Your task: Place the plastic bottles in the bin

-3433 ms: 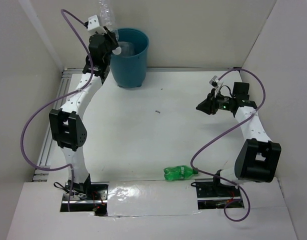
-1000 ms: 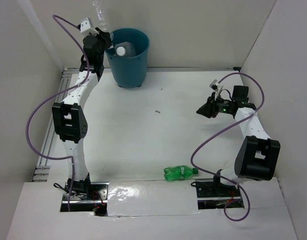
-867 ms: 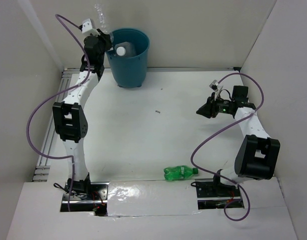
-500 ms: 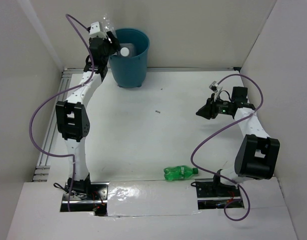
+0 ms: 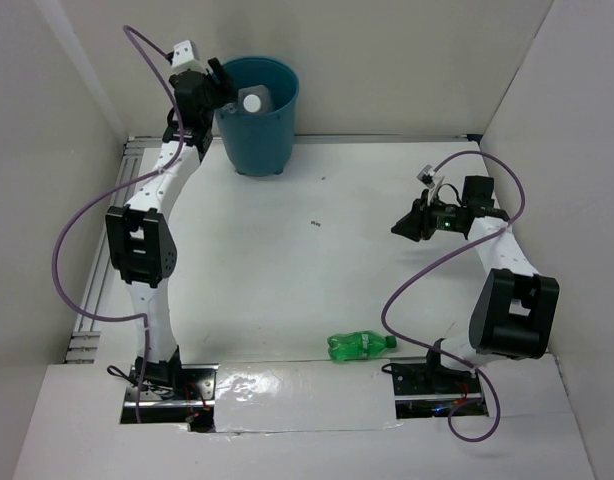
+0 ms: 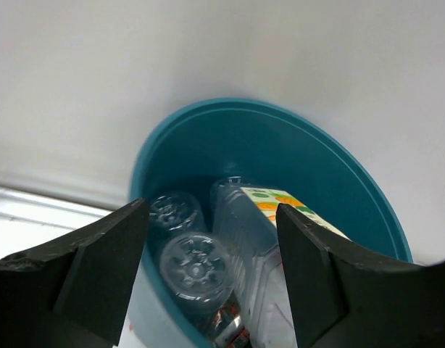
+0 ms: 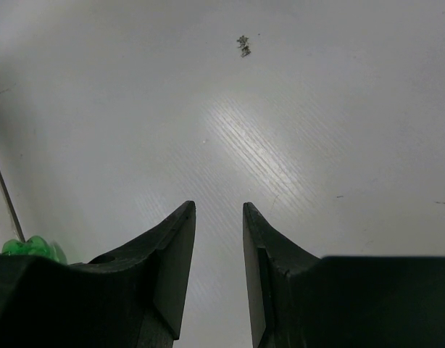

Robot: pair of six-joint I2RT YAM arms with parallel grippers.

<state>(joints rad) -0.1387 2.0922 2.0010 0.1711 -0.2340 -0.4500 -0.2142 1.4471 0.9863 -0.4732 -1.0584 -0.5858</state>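
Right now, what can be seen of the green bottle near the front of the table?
The green bottle is small, of bright green plastic. It lies on its side on the white table, near the front edge, closer to the right arm's base, narrow end pointing right. Nothing holds it. The right wrist view shows only a green sliver of it.

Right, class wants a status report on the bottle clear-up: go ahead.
Left jaws open, empty, above the bin. Right jaws slightly apart, empty. One green bottle lies on the table, nothing blocking it.
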